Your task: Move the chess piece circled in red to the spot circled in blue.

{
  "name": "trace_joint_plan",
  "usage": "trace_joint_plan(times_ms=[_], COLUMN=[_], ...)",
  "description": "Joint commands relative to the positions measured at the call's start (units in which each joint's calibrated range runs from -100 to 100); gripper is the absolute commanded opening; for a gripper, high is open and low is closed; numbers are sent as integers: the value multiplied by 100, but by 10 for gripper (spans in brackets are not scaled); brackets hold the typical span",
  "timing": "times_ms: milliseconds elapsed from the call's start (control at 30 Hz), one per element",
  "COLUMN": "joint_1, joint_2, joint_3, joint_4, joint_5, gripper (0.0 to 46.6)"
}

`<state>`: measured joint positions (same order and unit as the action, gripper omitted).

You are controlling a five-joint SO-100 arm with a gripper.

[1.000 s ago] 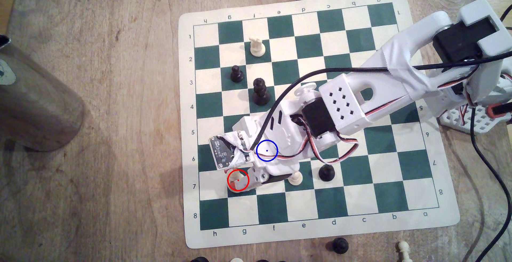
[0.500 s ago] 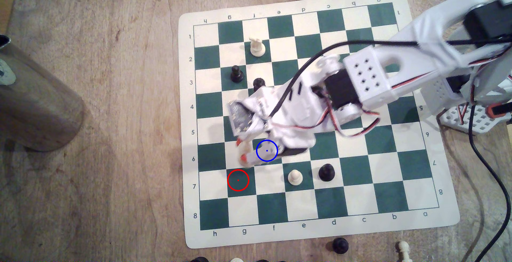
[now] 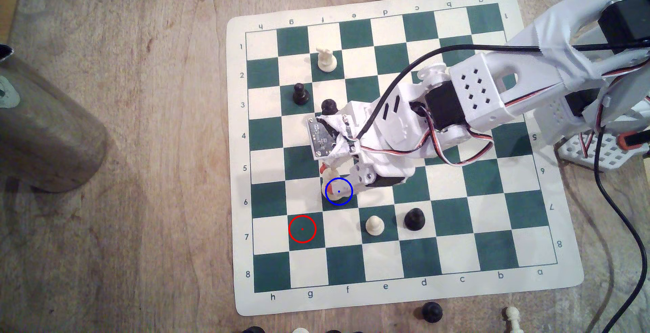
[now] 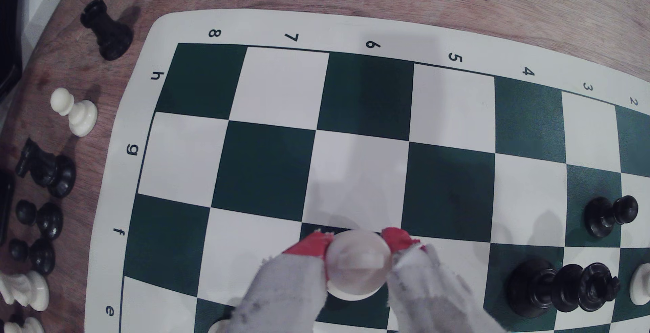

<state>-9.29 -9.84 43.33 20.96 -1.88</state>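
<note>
The wooden bench [image 3: 123, 178] carries the green-and-cream chessboard [image 3: 404, 294], and my white arm [image 3: 475, 93] reaches in from its a-file edge. My red-tipped fingers [image 4: 311, 245] pinch the cream chess piece [image 4: 357, 266] by its rounded head. It sits over the blue-circled square [image 3: 346, 202] in row 6, file f; whether its base touches, I cannot tell.

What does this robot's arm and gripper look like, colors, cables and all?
The arm is white printed plastic with black servos, a vented housing and white tape wraps. A black cable and red-white-black wires run along it. The gripper has grey-wrapped fingers tipped in red.
</note>
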Motion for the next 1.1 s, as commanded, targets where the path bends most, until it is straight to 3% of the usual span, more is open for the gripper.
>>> trace_joint_plan(times_ms=[0,900,1067], joint_1=[10,-37,-45], joint_2=[-442,-145,-119], joint_3=[-72,-9,-45], joint_4=[-122,-212,-179], joint_5=[-44,-44,-44], gripper=[2,2,50])
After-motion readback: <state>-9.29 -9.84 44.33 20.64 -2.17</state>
